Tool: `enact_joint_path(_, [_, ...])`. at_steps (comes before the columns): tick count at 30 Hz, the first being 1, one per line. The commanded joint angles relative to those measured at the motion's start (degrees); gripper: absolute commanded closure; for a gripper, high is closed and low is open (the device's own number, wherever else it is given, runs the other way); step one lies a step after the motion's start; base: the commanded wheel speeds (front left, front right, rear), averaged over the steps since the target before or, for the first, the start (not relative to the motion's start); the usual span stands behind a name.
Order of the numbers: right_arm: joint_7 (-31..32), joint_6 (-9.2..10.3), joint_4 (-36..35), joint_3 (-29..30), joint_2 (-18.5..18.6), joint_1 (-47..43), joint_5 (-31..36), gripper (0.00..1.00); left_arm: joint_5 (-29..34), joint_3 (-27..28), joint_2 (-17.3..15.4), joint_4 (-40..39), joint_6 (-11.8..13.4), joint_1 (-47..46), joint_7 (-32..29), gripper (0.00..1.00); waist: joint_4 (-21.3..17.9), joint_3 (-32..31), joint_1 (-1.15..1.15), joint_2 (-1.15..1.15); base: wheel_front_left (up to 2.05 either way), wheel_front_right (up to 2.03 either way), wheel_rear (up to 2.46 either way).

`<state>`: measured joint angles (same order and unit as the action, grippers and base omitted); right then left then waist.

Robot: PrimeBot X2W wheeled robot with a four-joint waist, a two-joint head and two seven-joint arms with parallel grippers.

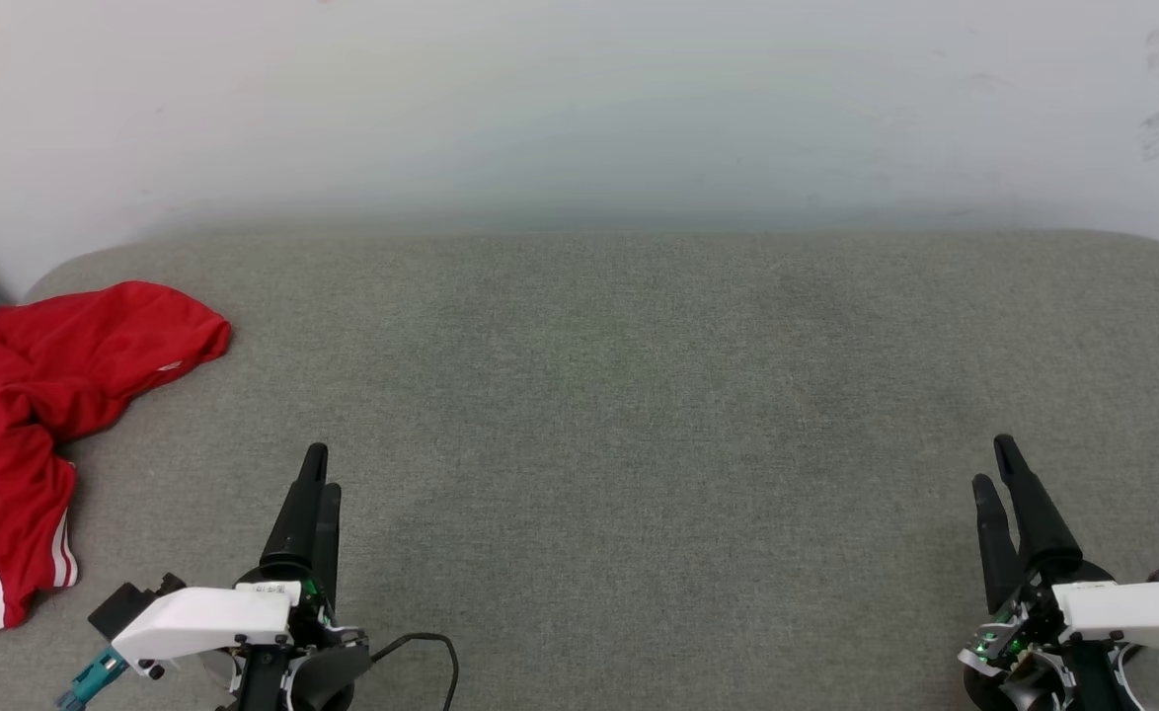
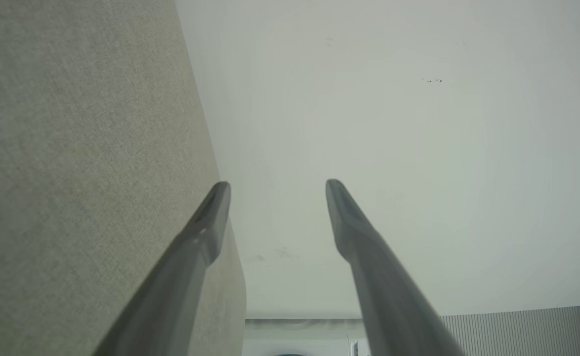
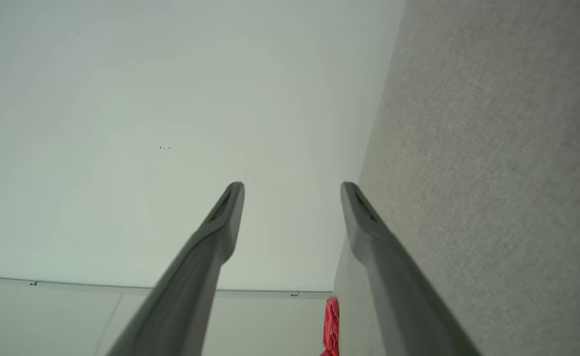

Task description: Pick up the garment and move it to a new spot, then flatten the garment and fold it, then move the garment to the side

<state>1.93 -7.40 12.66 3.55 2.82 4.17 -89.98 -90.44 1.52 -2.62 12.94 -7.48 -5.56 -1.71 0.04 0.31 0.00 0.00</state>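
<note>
Left gripper point(image 1: 321, 476) spread and empty, pointing ahead low over the table point(image 1: 639, 415); red garment point(image 1: 37, 395) crumpled just to its left. Right gripper point(image 1: 992, 464) spread too, far across.

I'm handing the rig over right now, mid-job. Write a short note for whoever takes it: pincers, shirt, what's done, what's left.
Left pincer: open, empty, over the front left of the grey padded surface.
Right pincer: open, empty, over the front right.
Garment: red T-shirt, bunched up at the surface's left edge; neither pincer touches it.
Done: nothing that shows; the shirt is neither flat nor folded.
Left: pick it up and move it, flatten it, fold it, set it aside.
</note>
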Motion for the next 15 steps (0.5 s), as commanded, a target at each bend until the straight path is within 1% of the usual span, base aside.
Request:
enact_joint_path(1, [-0.48, -0.09, -1.35, -0.33, 0.57, 1.72, 0.64, 0.00, 0.65, -0.37, -0.16, -1.32, 0.00, -1.99, 0.48, 0.00, 0.01, 0.00, 0.00, 0.00, 0.00, 0.00, 0.00])
enact_joint_path(9, [-2.61, -0.09, -2.36, -1.27, 1.09, 1.92, 6.97, 0.00, 8.78, -1.89, -0.18, -2.66, 0.00, -2.28, 2.38, 0.00, 0.05, -0.03, 0.00, 0.00, 0.00, 0.00, 0.00])
enact_joint_path(12, [-3.26, -0.10, -2.79, -1.22, 1.12, 1.89, 10.94, 0.00, 12.64, -2.37, -0.19, -3.07, -0.01, -2.32, 3.06, 0.00, 0.08, -0.07, 0.00, 0.00, 0.00, 0.00, 0.00])
enact_joint_path(15, [-3.93, -0.10, -3.14, -1.34, 1.33, 1.86, 16.28, 0.00, 16.77, -2.81, -0.19, -3.20, -0.01, -2.32, 3.70, 0.00, 0.10, -0.10, 0.00, 0.00, 0.00, 0.00, 0.00])
